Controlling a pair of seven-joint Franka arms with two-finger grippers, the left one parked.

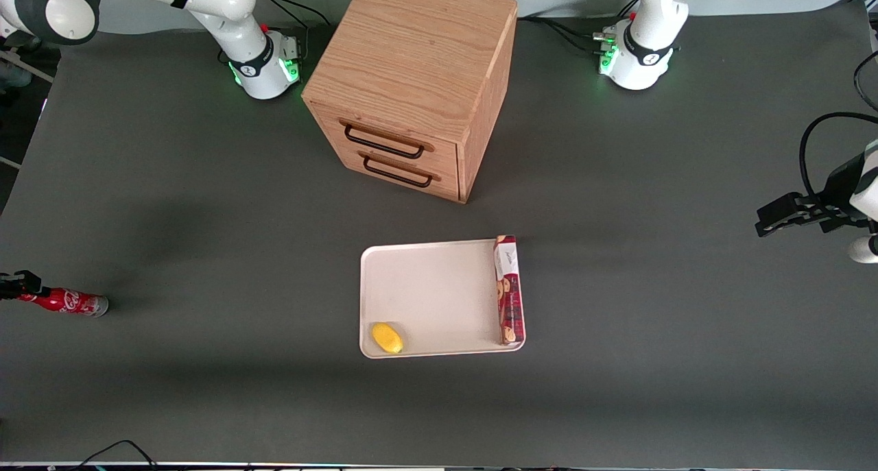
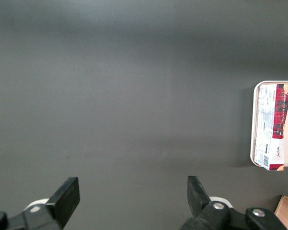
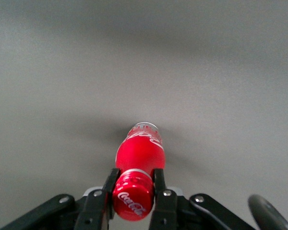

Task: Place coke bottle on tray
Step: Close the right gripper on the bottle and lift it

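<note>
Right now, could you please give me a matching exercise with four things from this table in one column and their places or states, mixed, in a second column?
1. small red coke bottle
2. long red cookie box
3. small yellow lemon-like fruit
4. wooden drawer cabinet

A. both drawers shut
B. in the tray's corner nearest the front camera
C. held in the gripper at the working arm's end
D. along one rim of the cream-white tray

Pairs: 1-C, 2-D, 3-B, 4-A

Dark grey counter (image 1: 206, 203) carrying a wooden drawer cabinet (image 1: 418, 80) near the robots' edge, a cream tray (image 1: 432, 296) mid-counter nearer the front camera, and the coke bottle (image 1: 68, 301) upright at the working arm's edge, its capped end clamped in the claw (image 3: 133, 192).
</note>
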